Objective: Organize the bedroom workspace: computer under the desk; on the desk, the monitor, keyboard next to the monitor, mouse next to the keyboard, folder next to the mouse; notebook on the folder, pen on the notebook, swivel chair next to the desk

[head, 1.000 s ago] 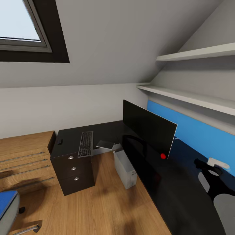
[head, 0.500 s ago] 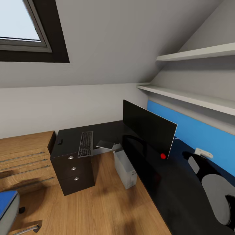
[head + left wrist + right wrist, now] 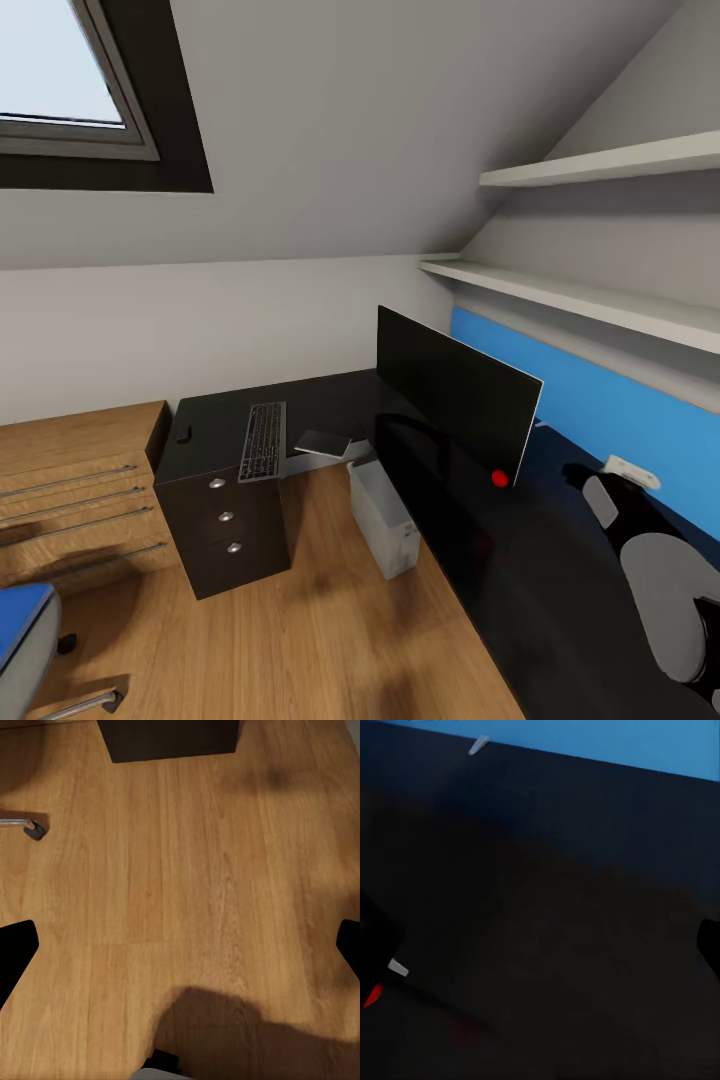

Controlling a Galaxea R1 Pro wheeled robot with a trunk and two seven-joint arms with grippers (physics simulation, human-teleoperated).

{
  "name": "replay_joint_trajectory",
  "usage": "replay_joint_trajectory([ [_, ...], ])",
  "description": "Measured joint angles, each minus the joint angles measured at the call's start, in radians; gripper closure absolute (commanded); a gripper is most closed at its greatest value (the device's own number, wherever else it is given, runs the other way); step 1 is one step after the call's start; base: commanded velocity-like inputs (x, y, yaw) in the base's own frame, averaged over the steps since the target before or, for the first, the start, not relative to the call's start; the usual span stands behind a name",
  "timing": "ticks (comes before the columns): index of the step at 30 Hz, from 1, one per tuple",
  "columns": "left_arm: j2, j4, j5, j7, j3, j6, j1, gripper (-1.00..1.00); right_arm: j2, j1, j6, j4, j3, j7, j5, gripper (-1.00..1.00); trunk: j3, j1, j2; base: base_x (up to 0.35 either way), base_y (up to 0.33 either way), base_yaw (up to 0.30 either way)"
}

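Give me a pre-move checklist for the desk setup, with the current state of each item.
1. Monitor on the desk: ok, it stands upright on the dark top.
2. Keyboard on the desk: ok, but it lies over the drawer unit, apart from the monitor, so next to it: not ok.
3. Mouse beside the keyboard: ok, it sits on the same desk end.
4. Computer under the desk: ok, the pale tower stands on the floor at the desk's edge.
5. Folder, notebook, pen stacked: cannot tell.
6. Swivel chair next to the desk: not ok, it stands off by the wooden dresser.
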Motion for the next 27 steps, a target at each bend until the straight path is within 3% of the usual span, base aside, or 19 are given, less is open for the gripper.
replay_joint_trajectory([
  [9, 0.000, 0.000, 0.000, 0.000, 0.002, 0.000, 0.000, -1.00, -0.006, 0.001, -0.002, 0.000, -0.018, 0.000, -0.001, -1.00, 0.000, 0.000, 0.000, 0.000, 0.000, 0.000],
  [11, 0.000, 0.000, 0.000, 0.000, 0.002, 0.000, 0.000, -1.00, -0.010, 0.001, -0.002, 0.000, -0.041, 0.000, -0.001, -1.00, 0.000, 0.000, 0.000, 0.000, 0.000, 0.000],
  [27, 0.000, 0.000, 0.000, 0.000, 0.002, 0.000, 0.000, -1.00, -0.037, 0.002, -0.051, 0.003, -0.046, 0.008, 0.006, -1.00, 0.000, 0.000, 0.000, 0.044, 0.000, 0.000],
])
